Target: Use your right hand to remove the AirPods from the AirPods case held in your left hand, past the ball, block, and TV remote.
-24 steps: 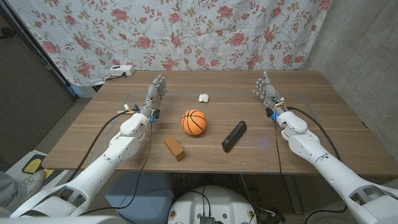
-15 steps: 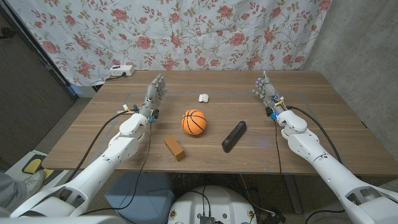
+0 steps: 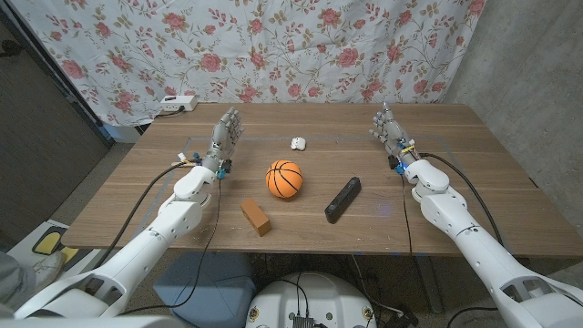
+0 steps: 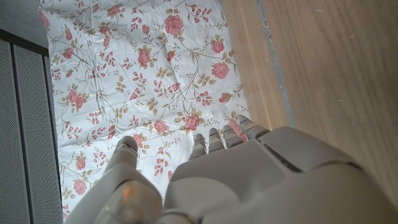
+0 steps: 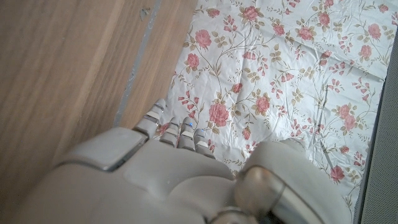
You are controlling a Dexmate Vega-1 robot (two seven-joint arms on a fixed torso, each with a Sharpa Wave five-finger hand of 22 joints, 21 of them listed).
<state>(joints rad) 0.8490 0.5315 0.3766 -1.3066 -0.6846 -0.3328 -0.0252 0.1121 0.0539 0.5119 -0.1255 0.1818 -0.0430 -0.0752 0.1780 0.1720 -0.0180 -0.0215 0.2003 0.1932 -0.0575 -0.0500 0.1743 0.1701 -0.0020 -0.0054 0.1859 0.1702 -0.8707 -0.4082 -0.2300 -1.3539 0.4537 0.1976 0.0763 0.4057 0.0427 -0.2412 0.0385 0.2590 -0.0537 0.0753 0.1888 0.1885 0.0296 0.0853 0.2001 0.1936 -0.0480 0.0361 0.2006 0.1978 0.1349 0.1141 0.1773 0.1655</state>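
A small white AirPods case [image 3: 298, 143] lies on the wooden table [image 3: 301, 237] beyond the orange basketball [image 3: 284, 179]. My left hand [image 3: 226, 138] hovers edge-down above the table to the left of the case, fingers straight and apart, holding nothing. My right hand [image 3: 390, 131] hovers the same way at the right side of the table, open, well away from the case. A brown block [image 3: 256, 217] lies near the front, and a black TV remote [image 3: 343, 199] lies to the right of the ball. The left hand's fingers and the right hand's fingers point toward the floral cloth.
A floral cloth [image 3: 264, 55] hangs behind the table. A white power strip [image 3: 178, 104] sits at the back left edge. Cables run along both arms. Bare wood lies between each hand and the middle objects.
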